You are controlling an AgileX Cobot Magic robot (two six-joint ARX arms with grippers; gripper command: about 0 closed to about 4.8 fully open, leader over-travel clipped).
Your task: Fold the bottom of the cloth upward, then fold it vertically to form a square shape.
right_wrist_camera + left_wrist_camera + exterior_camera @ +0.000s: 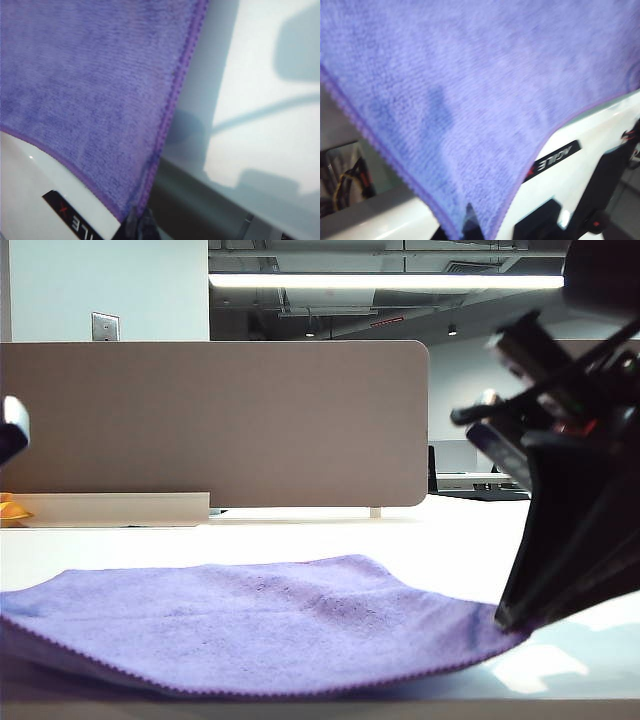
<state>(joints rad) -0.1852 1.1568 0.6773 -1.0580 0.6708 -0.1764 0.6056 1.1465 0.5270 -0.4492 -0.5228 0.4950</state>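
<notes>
1. Lavender cloth [250,625] drapes over the tabletop [440,530], soft, light, floppy.
2. Left jaws [470,225] and right jaws [137,222] each clench a near corner.
3. Hemmed corners seem the surest hold.

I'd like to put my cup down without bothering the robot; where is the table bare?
Bare white table lies behind the fuzzy purple towel, up to the beige divider panel. The front is crowded: the left fingers and right fingers pinch the towel's near corners.
</notes>
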